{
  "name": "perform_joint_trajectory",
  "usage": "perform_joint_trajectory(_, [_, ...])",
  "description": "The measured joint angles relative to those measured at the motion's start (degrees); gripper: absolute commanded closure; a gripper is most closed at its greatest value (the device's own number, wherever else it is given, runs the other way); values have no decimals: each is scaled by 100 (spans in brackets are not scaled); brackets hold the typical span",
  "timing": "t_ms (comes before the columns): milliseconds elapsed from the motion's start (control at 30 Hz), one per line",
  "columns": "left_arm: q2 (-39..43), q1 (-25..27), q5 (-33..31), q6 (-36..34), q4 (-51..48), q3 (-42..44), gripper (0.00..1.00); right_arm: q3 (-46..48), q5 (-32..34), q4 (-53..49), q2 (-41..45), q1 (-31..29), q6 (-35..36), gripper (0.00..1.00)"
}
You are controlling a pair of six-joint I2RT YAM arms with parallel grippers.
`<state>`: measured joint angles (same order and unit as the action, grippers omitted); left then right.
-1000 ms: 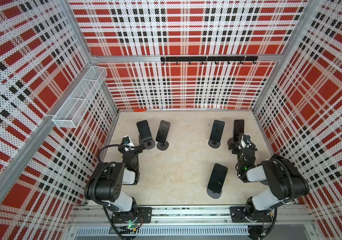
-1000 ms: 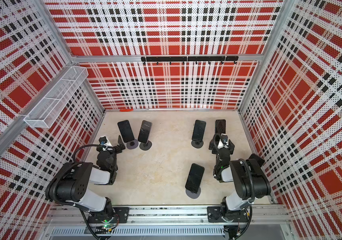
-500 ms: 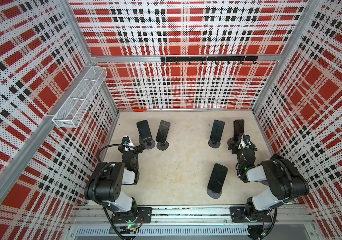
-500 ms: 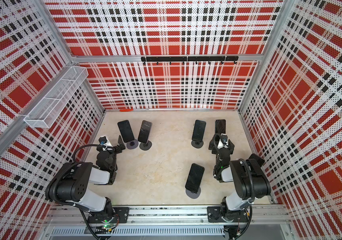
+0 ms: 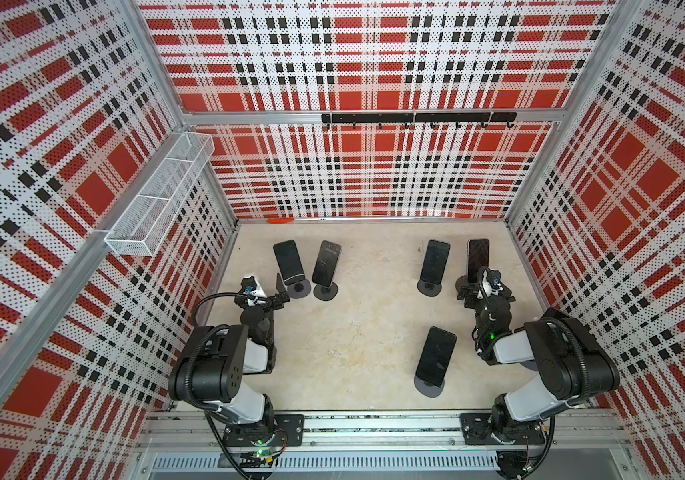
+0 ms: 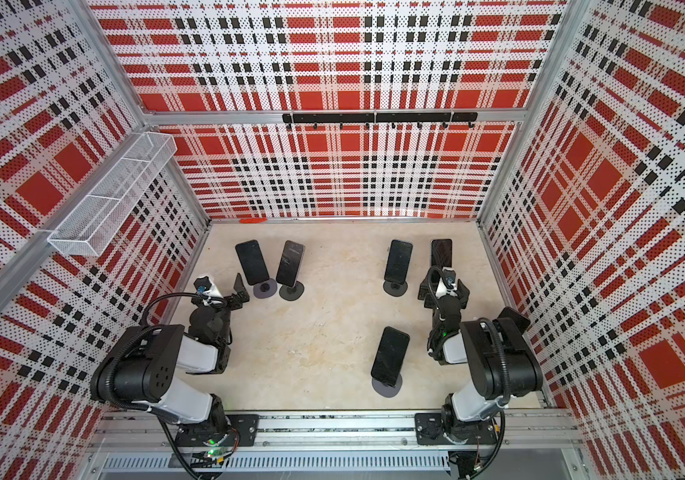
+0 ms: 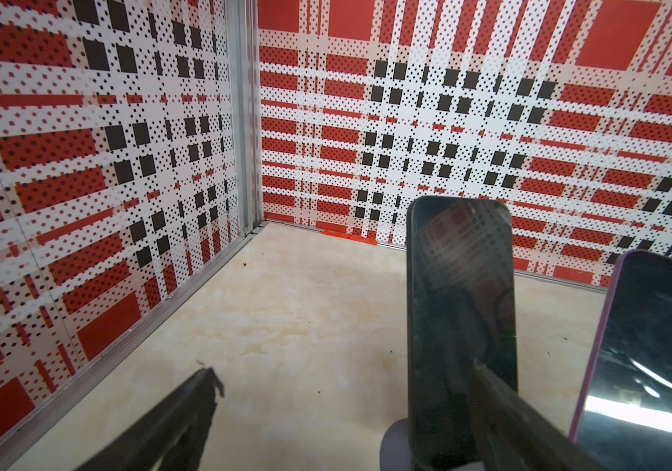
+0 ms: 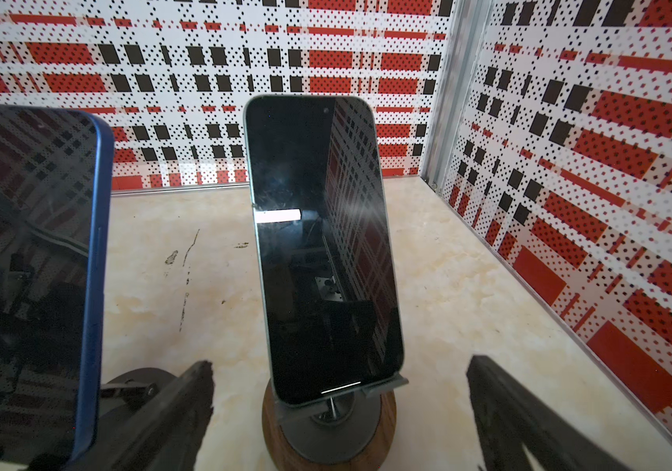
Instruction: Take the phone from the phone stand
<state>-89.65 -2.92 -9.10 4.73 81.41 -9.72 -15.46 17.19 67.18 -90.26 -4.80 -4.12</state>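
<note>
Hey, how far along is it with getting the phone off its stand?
Nothing is done: all six phones sit on stands. In hand: the right pincer, open, faces the far-right phone; the left pincer is open too. Left: grip, lift off.

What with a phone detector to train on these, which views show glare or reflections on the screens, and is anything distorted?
Right wrist view: the phone on the wooden-base stand mirrors plaid and carries a white glare bar; the blue phone mirrors plaid too. Left wrist view: the purple-edged phone has a bright streak. Both top views: the back wall shows bowed plaid lines, wide-angle distortion.
</note>
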Motion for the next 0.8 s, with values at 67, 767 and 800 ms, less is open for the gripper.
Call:
perform_joint_trajectory(67, [0, -31, 52, 31, 98, 87, 2, 31, 0, -57, 114, 11, 4, 0])
perform_joint_trajectory(767, [3099, 3049, -1394, -898, -1091, 173, 2, -2675, 885, -6924, 3097, 63, -1740, 0])
perform_joint_trajectory(800, [3049, 3390, -1464, -1025, -1132, 173, 2, -2833, 898, -7246, 3027, 74, -1867, 0])
